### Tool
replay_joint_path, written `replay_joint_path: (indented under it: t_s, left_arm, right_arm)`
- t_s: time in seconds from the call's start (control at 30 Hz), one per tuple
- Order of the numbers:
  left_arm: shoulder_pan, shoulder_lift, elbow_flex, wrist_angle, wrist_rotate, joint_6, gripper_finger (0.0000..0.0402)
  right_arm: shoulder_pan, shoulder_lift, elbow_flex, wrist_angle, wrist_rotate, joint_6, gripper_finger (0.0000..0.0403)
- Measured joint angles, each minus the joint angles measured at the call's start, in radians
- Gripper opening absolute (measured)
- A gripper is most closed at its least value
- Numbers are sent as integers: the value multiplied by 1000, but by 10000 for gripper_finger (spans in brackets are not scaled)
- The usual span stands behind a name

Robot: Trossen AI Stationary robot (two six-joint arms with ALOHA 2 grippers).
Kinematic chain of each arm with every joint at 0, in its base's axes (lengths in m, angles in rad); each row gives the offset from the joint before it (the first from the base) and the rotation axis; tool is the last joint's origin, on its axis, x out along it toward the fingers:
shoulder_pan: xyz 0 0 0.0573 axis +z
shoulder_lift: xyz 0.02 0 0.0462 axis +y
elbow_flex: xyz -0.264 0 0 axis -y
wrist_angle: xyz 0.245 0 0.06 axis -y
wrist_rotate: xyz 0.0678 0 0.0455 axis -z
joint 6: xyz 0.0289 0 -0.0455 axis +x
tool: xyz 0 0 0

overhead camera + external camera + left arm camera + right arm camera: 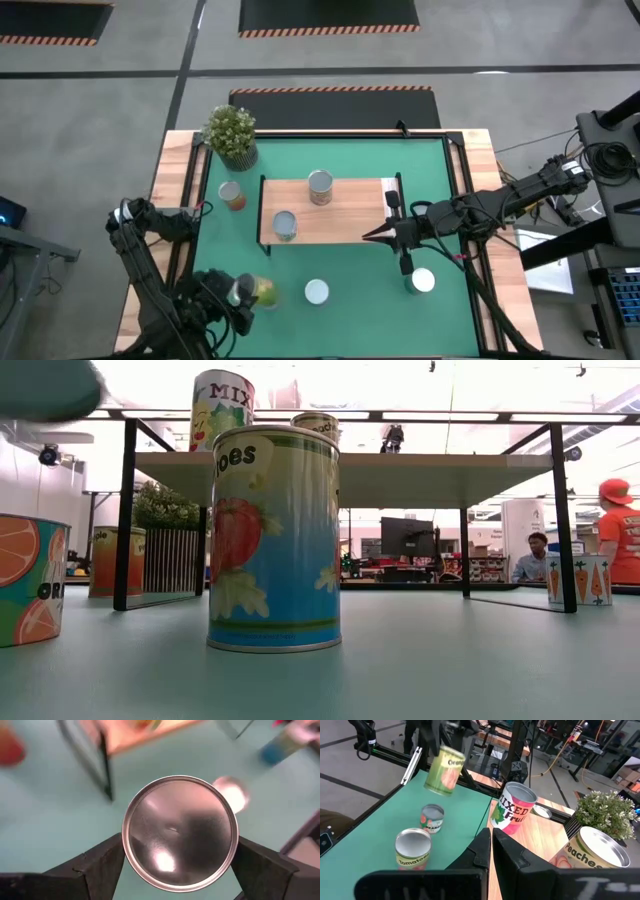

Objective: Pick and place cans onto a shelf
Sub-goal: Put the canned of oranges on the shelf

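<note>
The shelf (330, 222) is a light-wood board on a black frame in the middle of the green mat. Two cans stand on it (320, 187) (285, 226). My left gripper (240, 296), near the table's front left, is shut on a green-labelled can (262, 292), which shows lifted and tilted in the right wrist view (445, 770). Other cans stand on the mat on their bases: a tomato can (317, 291), one at the front right (421, 282) and one beside the plant (232, 196). My right gripper (385, 236) is shut over the shelf's right end, touching nothing. My left gripper pinches the green-labelled can by two opposite sides of its wall (125, 852), one finger (100, 867) on each side. The can's silvery round end (180, 832) faces back along the fingers, so they lie along the can. The can hangs tilted, clear of the mat.
A leafy potted plant (232, 135) stands at the far left corner of the mat. Another can with an orange label (432, 818) stands on the mat below the lifted one. Wooden table borders frame the mat. People stand in the room beyond the table (620, 530).
</note>
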Motion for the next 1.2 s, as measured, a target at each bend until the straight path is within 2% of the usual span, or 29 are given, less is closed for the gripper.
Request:
replay_joint_path:
  t_s: [0.13, 0.37, 0.6, 0.93, 1.03, 1.2]
  left_arm:
    - [12, 1, 54, 18, -145, 80, 308]
    - [40, 31, 142, 30, -241, 200, 308]
    - [87, 116, 285, 31, -259, 343, 308]
    - [168, 277, 645, 2, -296, 666, 308]
    - [195, 266, 612, 69, -306, 763, 308]
    - [242, 262, 605, 23, -296, 765, 308]
  right_arm:
    - [0, 0, 0, 0, 0, 0, 9]
    - [0, 0, 0, 0, 0, 0, 9]
    - [0, 0, 0, -1, 0, 0, 9]
    - [0, 0, 0, -1, 0, 0, 9]
    - [0, 0, 0, -3, 0, 0, 9]
    - [0, 0, 0, -19, 0, 8, 9]
